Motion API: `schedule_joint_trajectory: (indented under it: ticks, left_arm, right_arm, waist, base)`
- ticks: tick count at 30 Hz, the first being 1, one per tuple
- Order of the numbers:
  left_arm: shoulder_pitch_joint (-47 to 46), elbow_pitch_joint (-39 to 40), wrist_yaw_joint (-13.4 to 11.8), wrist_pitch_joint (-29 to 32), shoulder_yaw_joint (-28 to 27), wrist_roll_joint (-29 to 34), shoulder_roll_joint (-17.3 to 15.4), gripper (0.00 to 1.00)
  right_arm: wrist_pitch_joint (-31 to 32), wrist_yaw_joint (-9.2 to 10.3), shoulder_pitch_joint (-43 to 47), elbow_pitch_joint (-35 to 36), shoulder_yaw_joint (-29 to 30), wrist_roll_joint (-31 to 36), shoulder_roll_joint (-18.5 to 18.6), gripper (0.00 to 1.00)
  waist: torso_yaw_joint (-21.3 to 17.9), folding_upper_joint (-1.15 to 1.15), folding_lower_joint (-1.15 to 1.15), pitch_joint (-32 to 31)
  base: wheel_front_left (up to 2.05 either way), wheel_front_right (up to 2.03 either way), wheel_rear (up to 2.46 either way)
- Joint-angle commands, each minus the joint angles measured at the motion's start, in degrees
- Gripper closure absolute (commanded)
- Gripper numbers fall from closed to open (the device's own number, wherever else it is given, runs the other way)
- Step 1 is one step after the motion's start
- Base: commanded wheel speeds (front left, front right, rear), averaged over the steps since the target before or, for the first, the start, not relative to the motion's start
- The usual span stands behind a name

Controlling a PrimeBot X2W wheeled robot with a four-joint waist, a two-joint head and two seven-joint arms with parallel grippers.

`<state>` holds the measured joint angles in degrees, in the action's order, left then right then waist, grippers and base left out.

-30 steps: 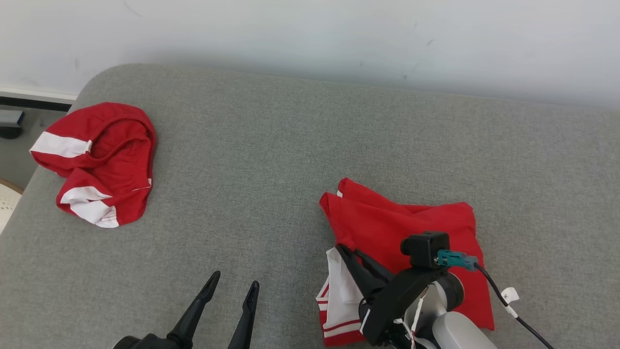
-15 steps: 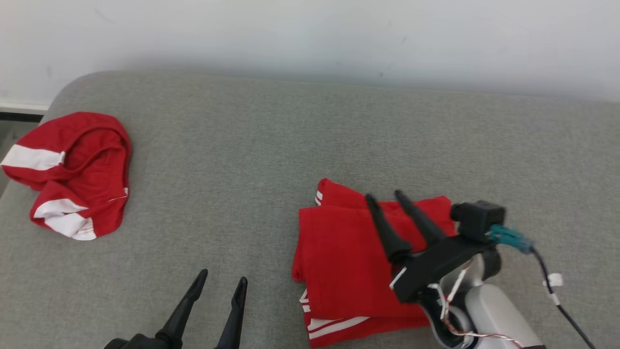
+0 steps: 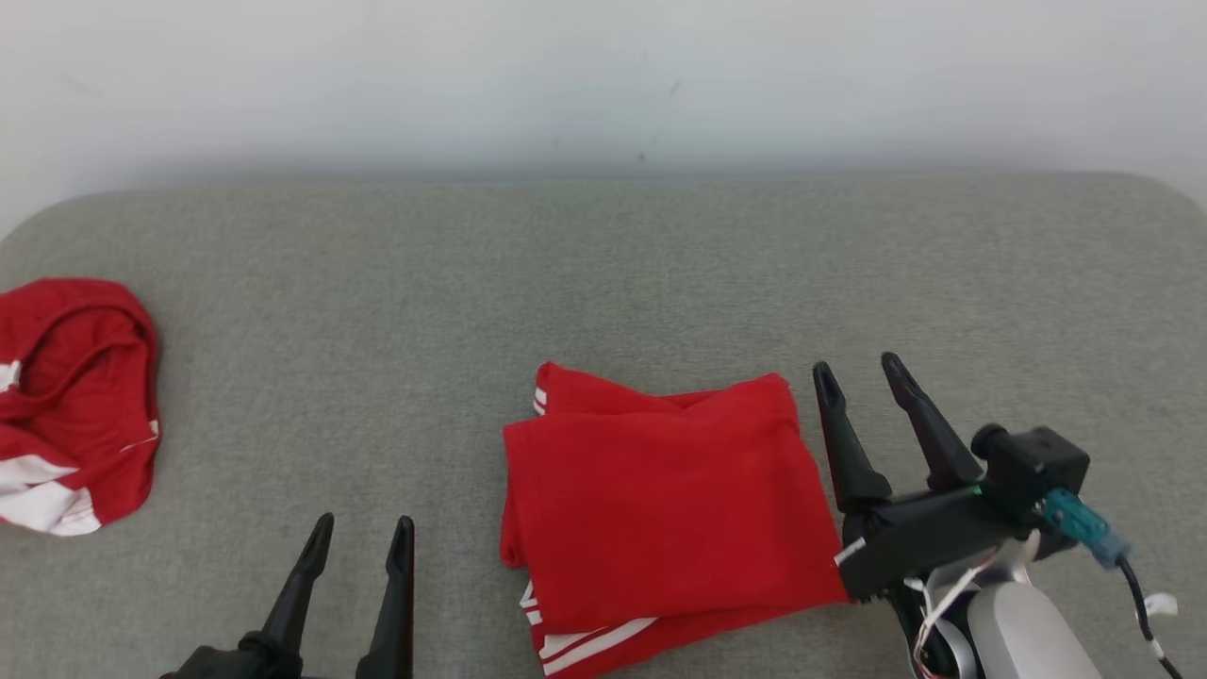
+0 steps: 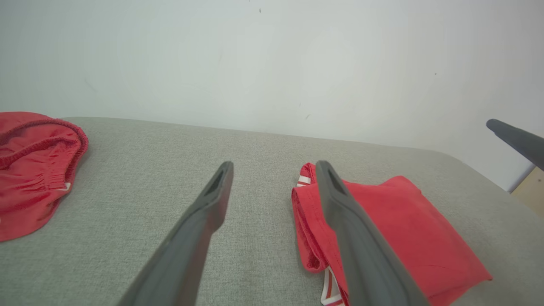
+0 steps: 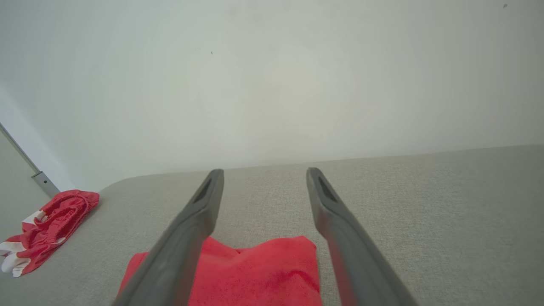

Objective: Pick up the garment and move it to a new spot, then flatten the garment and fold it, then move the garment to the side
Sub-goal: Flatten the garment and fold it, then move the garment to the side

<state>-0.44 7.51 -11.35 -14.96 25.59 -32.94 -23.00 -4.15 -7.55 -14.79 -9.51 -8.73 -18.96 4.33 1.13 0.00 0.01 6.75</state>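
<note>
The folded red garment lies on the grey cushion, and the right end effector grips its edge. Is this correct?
Not quite. The right end effector is open and grips nothing; in the head view its fingers stand apart beside the folded red garment. The garment does lie on the grey cushion.

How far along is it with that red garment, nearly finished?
Folding looks done: the garment lies in a neat rectangle on the grey cushion. Nothing is in hand; the left gripper and right gripper are both open, holding nothing. Left to do: probably moving it to the side. A second red garment lies crumpled at the far left.
</note>
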Motion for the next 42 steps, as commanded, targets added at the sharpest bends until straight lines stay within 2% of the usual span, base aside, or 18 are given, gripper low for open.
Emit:
schedule_joint_trajectory:
  ticks: [1,7,17,30,42]
  left_arm:
    - [0.88,-0.02,-0.16,-0.16,-0.72,-0.54,0.30,0.00]
    - [1.92,-1.02,-0.54,-0.16,-3.63,-0.69,1.16,0.00]
    - [3.25,-3.66,0.26,-0.16,-7.54,0.76,4.17,0.00]
    - [4.55,-7.37,5.06,-0.17,-11.94,8.43,8.12,0.00]
    - [5.63,-8.91,8.37,-0.16,-15.99,15.36,11.87,0.00]
  right_arm:
    - [-1.73,0.14,1.33,-0.43,0.15,1.71,0.84,0.00]
    - [-7.96,0.14,4.07,-1.21,-0.33,4.86,2.25,0.00]
    - [-11.01,0.14,9.75,-0.20,-2.18,6.63,3.99,0.00]
    - [-11.12,0.14,14.82,4.79,-2.94,12.12,2.99,0.00]
    - [-11.05,0.14,16.57,6.21,-1.44,13.43,2.05,0.00]
  waist:
    - [-2.01,0.00,-0.01,-1.57]
    - [-4.11,0.00,-0.01,-4.02]
    - [-5.48,0.00,-0.01,-7.61]
    - [-5.45,0.00,-0.01,-8.10]
    - [-4.93,0.00,-0.01,-9.26]
  base:
    - [0.00,0.00,0.00]
    - [0.00,0.00,0.00]
    - [0.00,0.00,0.00]
    - [0.00,0.00,0.00]
    - [0.00,0.00,0.00]
